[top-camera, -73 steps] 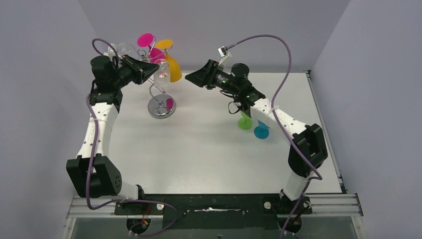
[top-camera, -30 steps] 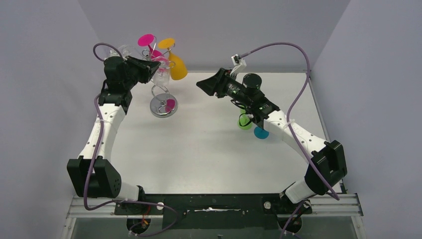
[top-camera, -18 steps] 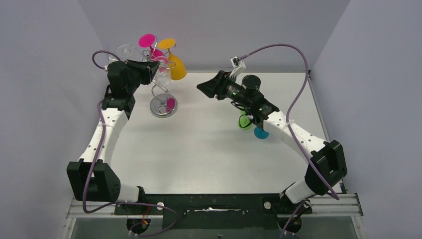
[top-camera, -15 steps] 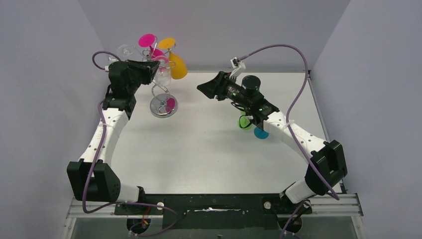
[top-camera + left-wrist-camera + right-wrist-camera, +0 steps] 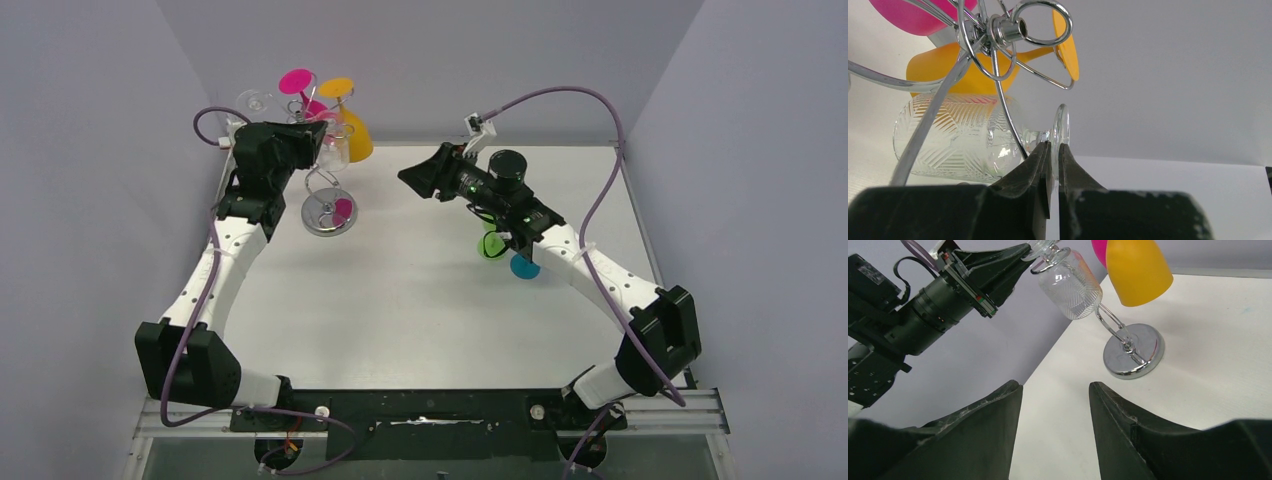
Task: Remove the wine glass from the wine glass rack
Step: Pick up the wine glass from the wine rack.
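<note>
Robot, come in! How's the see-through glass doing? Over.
Left gripper shut on foot of clear wine glass. Right gripper open, empty. Glass not yet off wine glass rack; wire crosses its stem.

Likely a robotics lab: white table point(image 5: 420, 300) inside plain grey walls point(image 5: 480, 50), two cabled arms point(image 5: 215, 270) on a rail point(image 5: 430, 412).

The wine glass rack point(image 5: 320, 217) is stood on the white table point(image 5: 400, 300) at far left; a green glass point(image 5: 490, 247) and a blue glass point(image 5: 521, 267) are placed right of centre.
</note>
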